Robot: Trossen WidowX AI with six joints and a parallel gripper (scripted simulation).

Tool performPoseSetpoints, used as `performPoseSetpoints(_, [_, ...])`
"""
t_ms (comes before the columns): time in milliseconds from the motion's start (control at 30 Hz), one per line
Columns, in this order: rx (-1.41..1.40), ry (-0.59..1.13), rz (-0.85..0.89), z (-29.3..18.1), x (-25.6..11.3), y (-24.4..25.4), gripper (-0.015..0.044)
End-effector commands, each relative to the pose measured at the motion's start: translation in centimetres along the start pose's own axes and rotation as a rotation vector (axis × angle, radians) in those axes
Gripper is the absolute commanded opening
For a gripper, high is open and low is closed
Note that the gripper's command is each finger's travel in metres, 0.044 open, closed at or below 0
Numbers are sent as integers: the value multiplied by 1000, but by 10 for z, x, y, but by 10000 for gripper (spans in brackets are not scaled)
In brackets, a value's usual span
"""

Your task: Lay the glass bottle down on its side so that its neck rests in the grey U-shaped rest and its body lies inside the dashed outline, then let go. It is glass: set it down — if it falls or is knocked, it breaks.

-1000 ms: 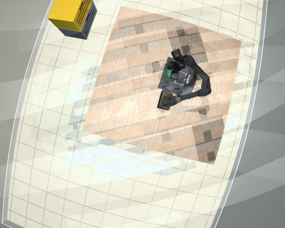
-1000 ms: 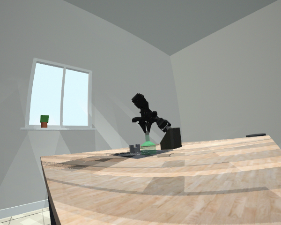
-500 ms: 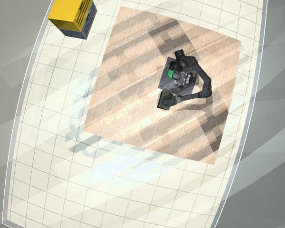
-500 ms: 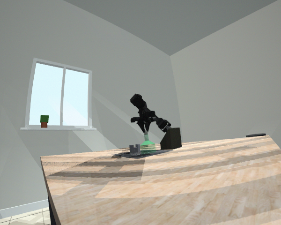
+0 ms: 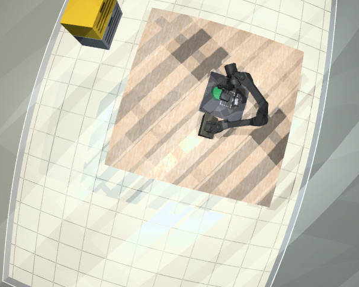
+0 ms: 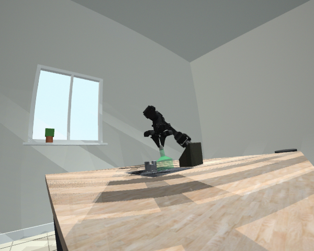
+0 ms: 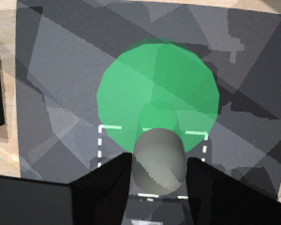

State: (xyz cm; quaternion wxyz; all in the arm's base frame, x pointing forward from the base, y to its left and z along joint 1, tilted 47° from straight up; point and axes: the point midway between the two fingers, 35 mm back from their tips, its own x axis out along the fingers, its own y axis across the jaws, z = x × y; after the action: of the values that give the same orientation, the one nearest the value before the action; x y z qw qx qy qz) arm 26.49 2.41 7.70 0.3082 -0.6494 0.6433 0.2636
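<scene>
The gripper [image 5: 225, 88] [image 6: 160, 145] [image 7: 159, 164] is closed on the grey-capped top of the green glass bottle [image 5: 216, 92] [image 6: 164, 162] [image 7: 155, 75], its two black fingers pressed to opposite sides of the cap [image 6: 160, 148] [image 7: 159, 161]. The bottle is close to upright with a slight tilt, its neck up and its wide body down at the dark mat [image 5: 206, 103] [image 6: 155, 174] [image 7: 51, 70]; whether its base touches the mat all round cannot be made out. Seen from the wrist, the body lies mostly beyond the near dashed line, overlapping only part of the dashed outline [image 5: 226, 106] [image 7: 99, 145], and the cap shows over the outline's interior.

The grey U-shaped rest [image 6: 150, 167] stands on the mat beside the bottle, apart from it, with its notch opening upward and no neck in it. In the top view it is hard to make out beside the arm.

The black arm [image 5: 255, 89] [image 6: 176, 131] reaches over the mat from its blocky dark base [image 5: 201, 131] [image 6: 196, 153], which stands on the wooden tabletop [image 5: 161, 123] [image 6: 178, 210] just beside the mat. On the floor, well apart from the arm, is a yellow and grey box [image 5: 81, 15]. A small green and terracotta potted plant [image 6: 49, 133] sits on the windowsill [image 6: 65, 143].
</scene>
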Motion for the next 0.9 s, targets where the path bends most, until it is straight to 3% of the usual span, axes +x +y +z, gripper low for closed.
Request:
performPoseSetpoints(0, [-1, 10, -2, -10, -2, 0, 105])
performPoseSetpoints(867, [4, -59, 10, -37, -3, -1, 105])
